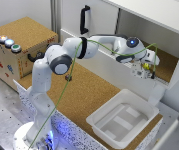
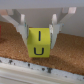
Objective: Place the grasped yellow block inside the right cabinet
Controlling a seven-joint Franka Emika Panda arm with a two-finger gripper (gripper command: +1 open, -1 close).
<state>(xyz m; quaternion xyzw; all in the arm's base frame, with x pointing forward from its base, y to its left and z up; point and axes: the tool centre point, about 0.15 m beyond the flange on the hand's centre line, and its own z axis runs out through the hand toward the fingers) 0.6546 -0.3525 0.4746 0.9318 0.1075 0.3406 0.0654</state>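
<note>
My gripper (image 1: 146, 68) reaches over the low front wall into the right cabinet (image 1: 165, 59), a white-walled compartment with a brown cork floor. It is shut on the yellow block (image 1: 145, 66), a small speck between the fingers in the exterior view. The wrist view shows the yellow block (image 2: 39, 43) up close, marked with a black letter U, pinched between both white fingers (image 2: 21, 27). It hangs just above or at the cork floor (image 2: 65, 50); contact with the floor cannot be told.
A white tray (image 1: 122, 117) sits on the cork tabletop at the front. A white cabinet section with a black vertical handle (image 1: 84, 19) stands at the exterior view's left of the open compartment. A wooden box with coloured buttons (image 1: 9, 42) stands at far left.
</note>
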